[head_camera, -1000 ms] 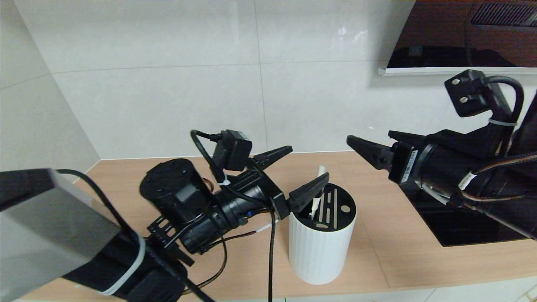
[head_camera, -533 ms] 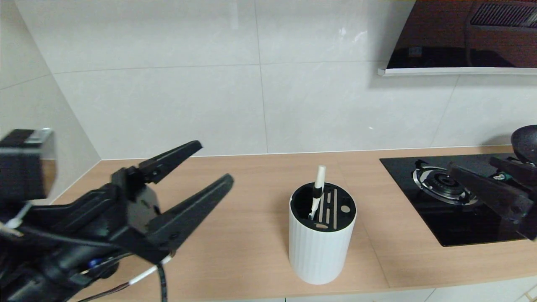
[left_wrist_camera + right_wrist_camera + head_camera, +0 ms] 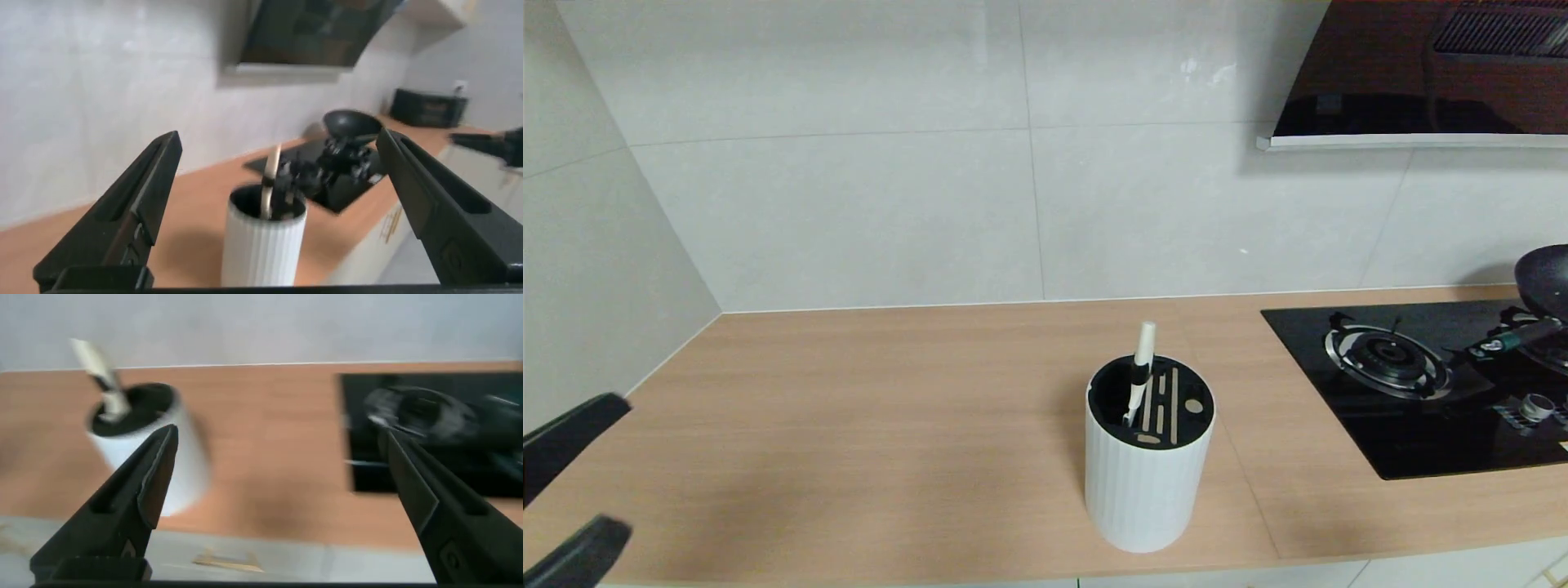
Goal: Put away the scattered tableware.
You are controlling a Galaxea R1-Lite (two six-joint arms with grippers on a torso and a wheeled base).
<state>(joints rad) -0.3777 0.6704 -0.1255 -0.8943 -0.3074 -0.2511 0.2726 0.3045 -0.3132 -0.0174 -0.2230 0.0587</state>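
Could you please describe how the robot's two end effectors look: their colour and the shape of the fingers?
The left end effector has two plain black fingers. They are long wedges, broad at the base and narrowing to blunt tips, with flat inner faces. The right end effector looks the same, with black, tapered, hard-edged fingers.

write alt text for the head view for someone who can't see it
A white ribbed holder stands on a wooden counter, one white-handled utensil standing in it. A black gas hob sits to its right; the open left gripper shows at lower left.
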